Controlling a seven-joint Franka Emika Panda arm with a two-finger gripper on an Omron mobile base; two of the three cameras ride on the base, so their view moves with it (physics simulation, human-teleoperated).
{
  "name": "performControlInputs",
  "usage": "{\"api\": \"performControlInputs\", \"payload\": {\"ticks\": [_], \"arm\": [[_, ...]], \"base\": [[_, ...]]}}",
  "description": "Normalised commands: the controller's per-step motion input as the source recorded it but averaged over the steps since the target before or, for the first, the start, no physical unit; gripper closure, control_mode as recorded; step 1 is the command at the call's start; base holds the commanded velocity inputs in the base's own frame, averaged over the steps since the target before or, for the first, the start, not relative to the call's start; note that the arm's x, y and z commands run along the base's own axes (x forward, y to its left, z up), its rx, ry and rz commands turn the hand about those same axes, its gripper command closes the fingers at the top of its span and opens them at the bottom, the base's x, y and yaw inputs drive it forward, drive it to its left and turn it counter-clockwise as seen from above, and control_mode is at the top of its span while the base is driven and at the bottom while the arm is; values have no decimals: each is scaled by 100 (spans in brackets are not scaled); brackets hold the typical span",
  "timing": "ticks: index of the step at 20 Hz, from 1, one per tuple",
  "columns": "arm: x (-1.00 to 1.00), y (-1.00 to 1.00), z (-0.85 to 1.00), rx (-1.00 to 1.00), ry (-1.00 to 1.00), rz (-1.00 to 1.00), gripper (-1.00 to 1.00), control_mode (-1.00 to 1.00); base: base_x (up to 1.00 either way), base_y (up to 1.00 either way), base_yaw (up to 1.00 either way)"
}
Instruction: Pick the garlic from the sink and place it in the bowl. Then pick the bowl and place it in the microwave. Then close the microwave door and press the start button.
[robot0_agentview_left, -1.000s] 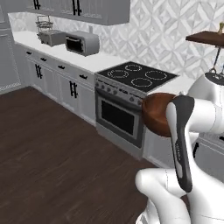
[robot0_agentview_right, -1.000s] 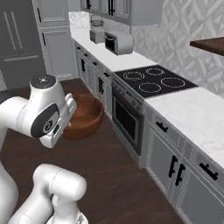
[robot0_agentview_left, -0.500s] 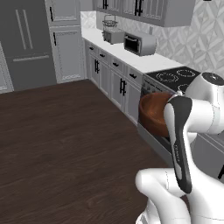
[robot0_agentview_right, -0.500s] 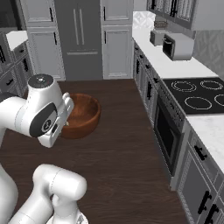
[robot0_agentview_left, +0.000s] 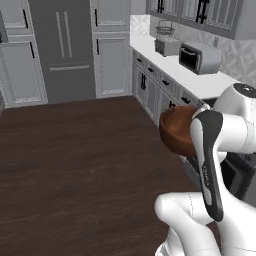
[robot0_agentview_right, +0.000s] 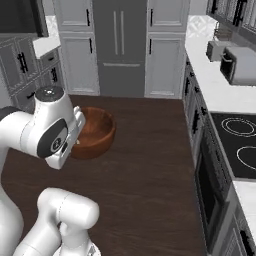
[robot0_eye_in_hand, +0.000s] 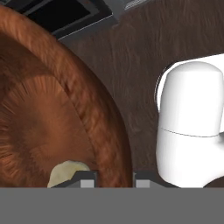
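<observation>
The reddish-brown wooden bowl (robot0_agentview_left: 174, 131) hangs in the air ahead of the arm, above the dark wood floor (robot0_agentview_left: 75, 165). From the right base it appears as the bowl (robot0_agentview_right: 98, 132) just beyond the white hand. In the hand view my gripper (robot0_eye_in_hand: 114, 178) is shut on the rim of the bowl (robot0_eye_in_hand: 43, 109), one fingertip inside and one outside. The cream-white garlic (robot0_eye_in_hand: 65, 172) lies inside the bowl, close to the inner fingertip. The sink is out of view. A dark-fronted box (robot0_agentview_right: 20, 17), cut off at the top left, may be the microwave.
A counter run with a small grey dark-fronted appliance (robot0_agentview_left: 199, 57) and a black cooktop (robot0_agentview_right: 239, 145) lines the right side. The tall grey fridge (robot0_agentview_left: 62, 47) and cabinets stand straight ahead. More cabinets (robot0_agentview_right: 22, 67) stand on the left. Open floor lies between.
The whole picture has swung as the base turned: the stove slid off to the right and the fridge came into view. The bowl stays in my gripper as before.
</observation>
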Motion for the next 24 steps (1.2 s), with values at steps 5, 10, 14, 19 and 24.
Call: {"api": "performControlInputs", "payload": {"ticks": [5, 10, 14, 19, 24], "arm": [[0, 0, 0, 0, 0, 0, 100, 100], [0, 0, 0, 0, 0, 0, 100, 100], [0, 0, 0, 0, 0, 0, 100, 100], [0, 0, 0, 0, 0, 0, 100, 100], [0, 0, 0, 0, 0, 0, 100, 100]], "base": [[100, -3, 44], [100, 0, 43], [100, -16, 39], [100, -32, 24], [100, -39, 26]]}}
